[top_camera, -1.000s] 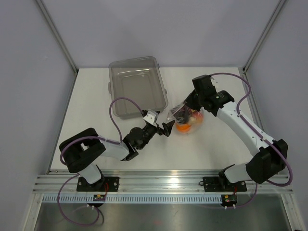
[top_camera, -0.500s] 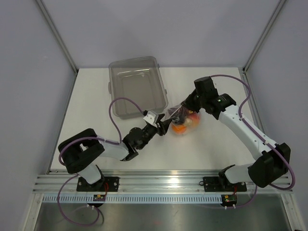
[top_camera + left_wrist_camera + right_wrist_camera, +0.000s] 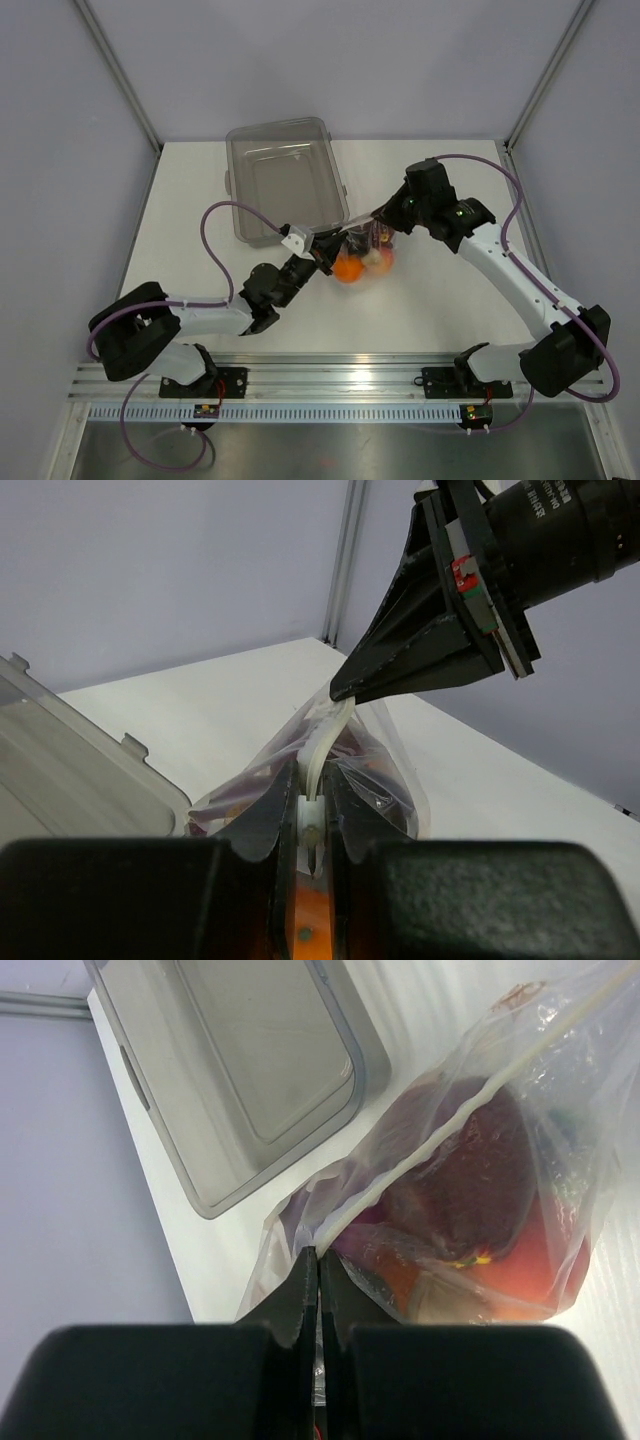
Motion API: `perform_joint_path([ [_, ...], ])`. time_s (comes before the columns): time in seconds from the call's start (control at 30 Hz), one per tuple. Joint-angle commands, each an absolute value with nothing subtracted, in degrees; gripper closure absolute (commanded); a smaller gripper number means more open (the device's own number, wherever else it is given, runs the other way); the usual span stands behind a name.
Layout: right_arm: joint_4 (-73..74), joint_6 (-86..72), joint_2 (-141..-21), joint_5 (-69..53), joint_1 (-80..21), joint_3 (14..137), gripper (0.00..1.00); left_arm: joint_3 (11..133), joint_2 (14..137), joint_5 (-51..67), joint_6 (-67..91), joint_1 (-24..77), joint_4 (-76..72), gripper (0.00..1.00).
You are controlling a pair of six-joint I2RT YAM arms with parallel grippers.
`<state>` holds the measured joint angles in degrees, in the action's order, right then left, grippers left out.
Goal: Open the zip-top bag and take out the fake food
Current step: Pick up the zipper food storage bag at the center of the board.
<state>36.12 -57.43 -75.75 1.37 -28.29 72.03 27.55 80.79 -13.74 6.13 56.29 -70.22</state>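
**Clear plastic pinched at both ends**

From above, we have the zip-top bag [image 3: 362, 255] on the white table [image 3: 450, 300], just in front of the clear bin [image 3: 285, 190]. The fake food [image 3: 347, 269] shows through the plastic as orange and pale lumps. The left gripper [image 3: 328, 250] is on the bag's left end and the right gripper [image 3: 383, 222] on its upper right end, and both are touching it.

Over to the left wrist. Here the dark fingers [image 3: 262, 825] are clamped on the white zip strip [image 3: 318, 755], with the thin strip nipped between them. The strip climbs straight to the tip of the right claw, which is clenched on it too. The bag bulges on either side, and the bin's rim sits to the left.

Now the right wrist. These fingers [image 3: 300, 1295] are pressed together with the strip caught in the seam, and from there it runs up and to the right. Inside the bag we see a dark red piece [image 3: 465, 1185] and an orange piece [image 3: 545, 1250]. The bin lies beyond, at upper left.
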Motion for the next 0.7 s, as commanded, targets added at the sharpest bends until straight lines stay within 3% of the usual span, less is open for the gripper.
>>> perform_joint_path([
  [0.0, 33.9, -54.8, -74.8, 1.8, -28.3, 71.9, 0.96, 29.2, 76.6, -13.6, 3.4, 56.3, -74.1, 1.0],
  [0.07, 33.8, -53.7, -74.5, 2.3, -28.3, 72.1, 0.92, 28.9, 76.2, -13.7, 2.6, 56.3, -74.0, 1.0],
  [0.23, 32.5, -49.0, -72.7, 5.6, -28.3, 71.3, 0.62, 28.9, 75.9, -11.7, 0.8, 56.3, -72.6, 1.0],
  [0.37, 29.4, -39.6, -70.8, 8.5, -28.4, 70.5, 0.5, 28.8, 76.3, -10.2, 0.4, 56.3, -71.5, 1.0],
  [0.4, 28.1, -37.5, -70.2, 7.0, -28.3, 70.1, 0.5, 28.7, 76.2, -10.0, 0.4, 56.3, -71.6, 1.0],
  [0.57, 22.7, -24.7, -66.8, 3.1, -28.3, 68.0, 0.26, 28.3, 75.2, -8.4, -1.5, 56.3, -70.1, 1.0],
  [0.67, 20.7, -15.7, -65.4, -5.9, -28.3, 67.3, 0.19, 28.7, 74.1, -7.3, -1.3, 55.8, -67.6, 1.0],
])
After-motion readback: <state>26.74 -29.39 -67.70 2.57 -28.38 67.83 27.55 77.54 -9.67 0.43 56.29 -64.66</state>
